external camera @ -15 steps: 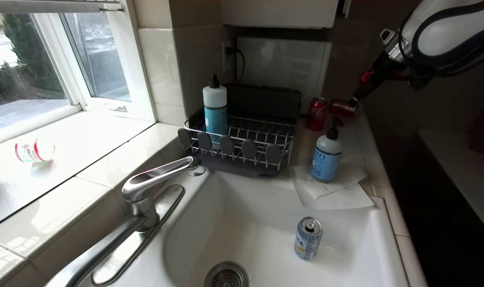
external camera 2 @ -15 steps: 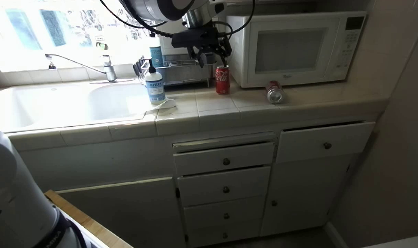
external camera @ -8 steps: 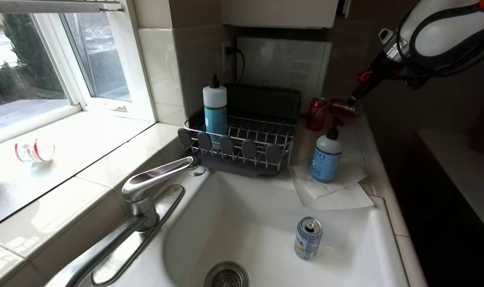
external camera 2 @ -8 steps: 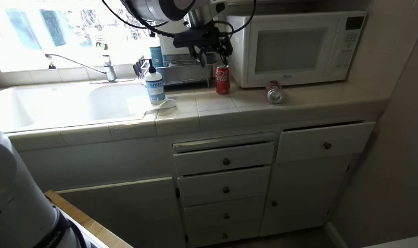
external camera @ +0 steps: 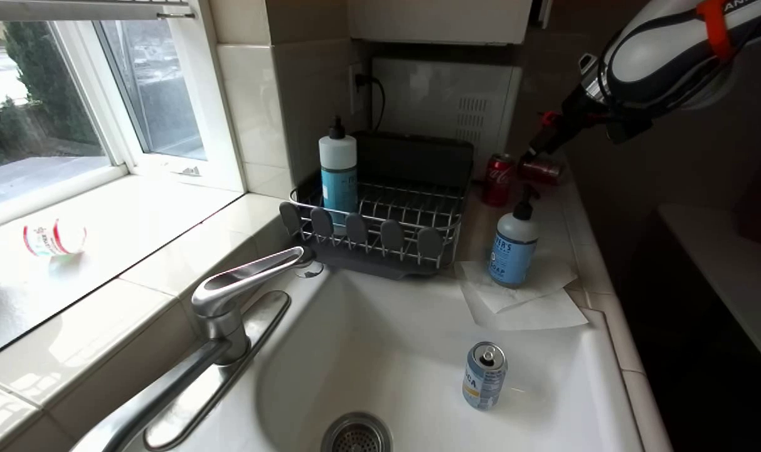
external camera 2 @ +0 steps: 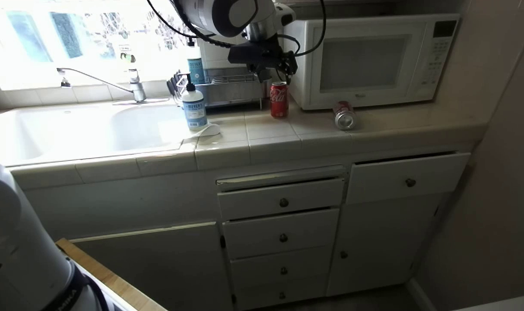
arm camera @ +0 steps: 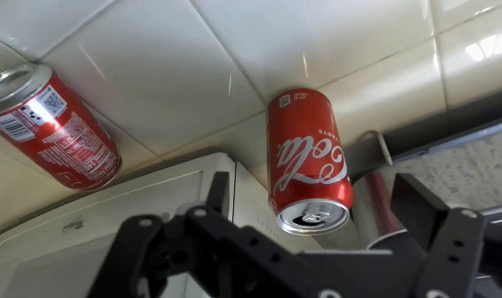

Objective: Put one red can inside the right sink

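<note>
Black and nearest in the wrist view, the claw has its two fingers spread apart, and the red can shows in the gap between them; whether they reach around it, I cannot tell. In both exterior views the claw is near the top of this can. The can stands upright on the counter, bright red with white curly letters, and its silver top has a dark opening beside the tab. Near to it, but apart, a second red can lies on its side before the microwave, its barcode visible. Just beside the upright can comes the wire dish rack. Farther, a blue soap bottle stands on white paper, between the red cans and the right sink. Inside this white basin a silver and blue can stands upright near the drain.
</note>
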Available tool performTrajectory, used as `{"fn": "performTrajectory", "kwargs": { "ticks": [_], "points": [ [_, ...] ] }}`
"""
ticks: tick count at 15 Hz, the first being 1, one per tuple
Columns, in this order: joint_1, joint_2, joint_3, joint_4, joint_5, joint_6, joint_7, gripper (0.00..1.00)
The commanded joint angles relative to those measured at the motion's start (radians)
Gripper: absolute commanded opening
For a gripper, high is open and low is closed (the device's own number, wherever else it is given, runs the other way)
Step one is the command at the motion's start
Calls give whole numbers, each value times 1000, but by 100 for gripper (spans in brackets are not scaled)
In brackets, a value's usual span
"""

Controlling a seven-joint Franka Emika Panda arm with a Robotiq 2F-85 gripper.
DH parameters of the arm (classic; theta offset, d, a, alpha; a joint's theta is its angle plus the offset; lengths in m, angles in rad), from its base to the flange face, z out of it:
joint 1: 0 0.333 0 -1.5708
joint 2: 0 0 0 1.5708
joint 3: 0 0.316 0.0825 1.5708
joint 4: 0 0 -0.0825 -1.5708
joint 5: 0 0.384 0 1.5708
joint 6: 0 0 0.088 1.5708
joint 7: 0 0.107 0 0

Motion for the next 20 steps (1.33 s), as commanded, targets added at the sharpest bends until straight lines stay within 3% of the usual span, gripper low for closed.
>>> {"fn": "performTrajectory", "kwargs": {
  "ticks": [1,5,12,13,20],
  "points": [
    [-7,82,13,65,121,33,-77,100],
    [-13,131,21,110,202,22,-138,100],
    [-14,192,33,165,237,11,-218,100],
    [-56,197,78,170,207,15,-205,100],
    [-108,236,143,206,205,33,-242,100]
  ]
}}
